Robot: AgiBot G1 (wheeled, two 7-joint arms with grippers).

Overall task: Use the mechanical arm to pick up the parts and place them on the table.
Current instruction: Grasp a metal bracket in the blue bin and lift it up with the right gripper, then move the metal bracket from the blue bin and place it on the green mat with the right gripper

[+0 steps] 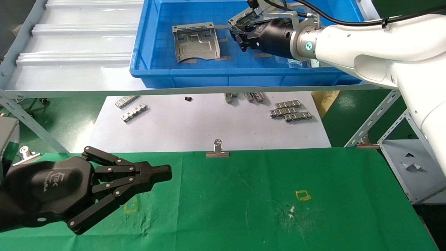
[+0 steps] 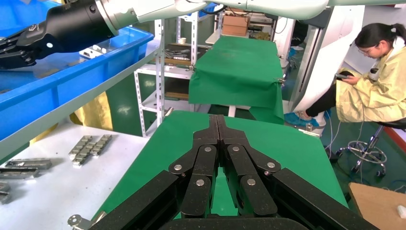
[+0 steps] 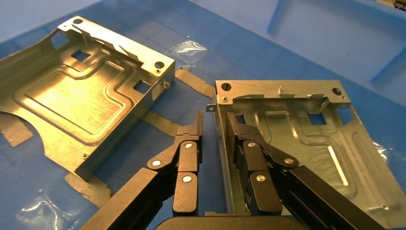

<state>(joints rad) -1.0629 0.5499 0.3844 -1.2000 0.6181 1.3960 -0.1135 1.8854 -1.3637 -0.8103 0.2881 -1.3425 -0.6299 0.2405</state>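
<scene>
At least three silvery stamped sheet-metal plates with folded edges and embossed channels lie in the deep blue plastic bin (image 1: 195, 75) on the pale grey shelf (image 1: 69, 45) at the far side. One plate (image 1: 196, 42) sits alone toward the bin's left; another plate (image 3: 306, 139) lies to its right. The white-and-silver right arm reaches into the bin, and its black jointed-finger right gripper (image 3: 214, 125) straddles that second plate's upright folded edge, one finger on each side with a narrow gap between the tips, so it has not clamped yet. Near left, the black left gripper (image 1: 163, 173) hovers low over the wide green cloth table (image 1: 264, 195), fingers pressed together and holding nothing.
</scene>
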